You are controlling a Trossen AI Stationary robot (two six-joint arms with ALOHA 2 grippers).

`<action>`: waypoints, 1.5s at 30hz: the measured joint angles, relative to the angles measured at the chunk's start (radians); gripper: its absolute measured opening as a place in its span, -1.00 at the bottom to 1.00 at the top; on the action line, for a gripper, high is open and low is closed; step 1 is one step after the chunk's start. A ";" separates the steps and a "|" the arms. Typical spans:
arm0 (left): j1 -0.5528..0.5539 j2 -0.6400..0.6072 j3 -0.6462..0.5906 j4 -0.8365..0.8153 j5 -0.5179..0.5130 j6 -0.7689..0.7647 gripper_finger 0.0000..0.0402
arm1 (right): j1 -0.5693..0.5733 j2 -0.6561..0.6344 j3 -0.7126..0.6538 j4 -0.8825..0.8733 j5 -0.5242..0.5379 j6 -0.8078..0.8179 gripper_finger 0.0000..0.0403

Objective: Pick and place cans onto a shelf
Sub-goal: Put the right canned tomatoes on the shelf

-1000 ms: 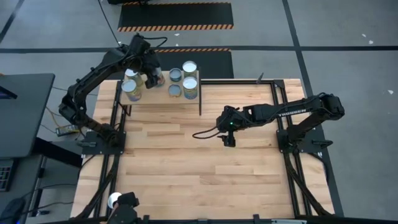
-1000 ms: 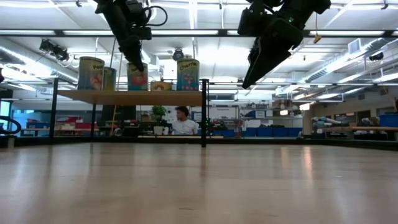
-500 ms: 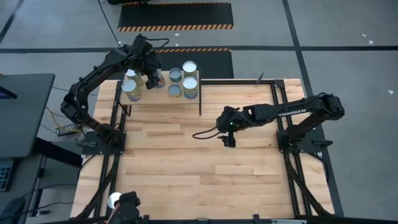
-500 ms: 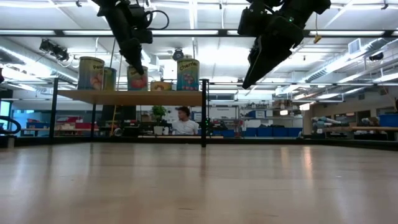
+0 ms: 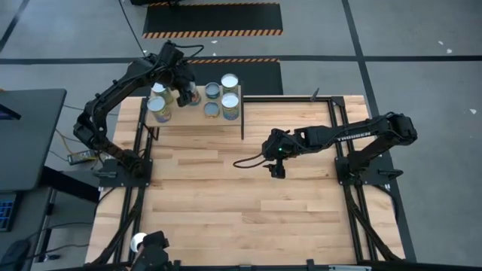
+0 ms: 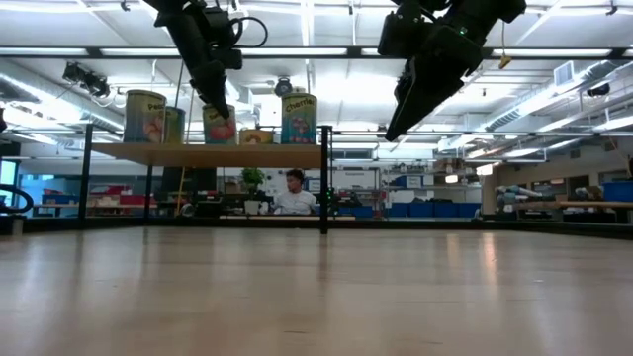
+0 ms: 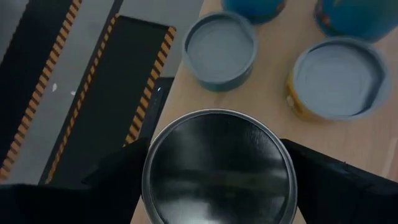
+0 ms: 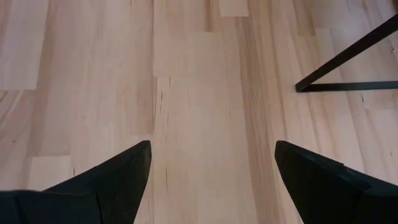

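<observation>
The shelf (image 5: pixel 197 114) stands at the table's far left on thin black legs; its board also shows in the low view (image 6: pixel 267 155). Several cans stand upright on it, among them one at the left (image 5: pixel 160 110) and a group at the right (image 5: pixel 230 102). My left gripper (image 5: pixel 187 93) is over the shelf, shut on one can (image 7: pixel 217 165) with a shiny round top. This can also shows in the low view (image 6: pixel 220 127). My right gripper (image 5: pixel 277 168) is open and empty above the table's middle. It points down at bare wood (image 8: pixel 205 112). My left gripper pinches the can's round side wall just below its top rim (image 7: pixel 149 174), one finger on each of two opposite sides. The fingers (image 7: pixel 118 180) come from above, slanting down. The can is upright, and in the low view its bottom (image 6: pixel 220 141) is level with the shelf board.
Two cans (image 7: pixel 221 48) (image 7: pixel 339 78) stand close beyond the held one. The shelf's right legs (image 5: pixel 242 126) stand between the arms. A person (image 6: pixel 292 193) sits in the room beyond the table. The tabletop's near half (image 5: pixel 248 218) is bare wood.
My left gripper has dipped a little over the shelf, staying shut on the can.
</observation>
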 joint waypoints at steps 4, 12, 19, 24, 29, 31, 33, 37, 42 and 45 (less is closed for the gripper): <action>0.000 0.000 0.000 0.001 -0.025 0.001 0.77 | 0.000 0.000 0.000 0.002 0.000 0.000 0.74; -0.001 0.000 0.000 -0.013 -0.035 0.034 0.74 | 0.000 0.000 0.000 0.010 0.000 0.000 0.74; 0.006 0.000 0.000 0.009 -0.029 0.043 0.75 | 0.000 0.000 0.000 0.009 0.000 -0.001 0.74; -0.002 0.000 0.000 0.024 -0.056 0.055 0.76 | 0.000 0.000 0.000 0.010 0.000 -0.007 0.74; -0.001 0.000 0.000 -0.002 -0.036 0.082 0.71 | 0.000 0.000 0.000 0.010 0.000 -0.009 0.74; -0.001 0.000 0.000 -0.002 -0.023 0.081 0.65 | 0.000 0.000 0.000 0.010 0.000 -0.017 0.74; -0.001 0.000 0.000 0.010 -0.014 0.051 0.62 | 0.000 0.000 0.000 0.014 0.000 -0.031 0.74; 0.006 -0.001 0.000 0.032 -0.011 0.011 0.69 | -0.001 0.000 0.000 0.019 0.001 -0.035 0.74; 0.005 -0.001 0.000 0.031 -0.041 0.014 0.91 | -0.001 0.000 0.000 0.021 0.001 -0.027 0.74; 0.005 -0.001 0.000 0.035 -0.050 0.012 0.95 | -0.001 0.000 0.000 0.021 0.001 -0.026 0.74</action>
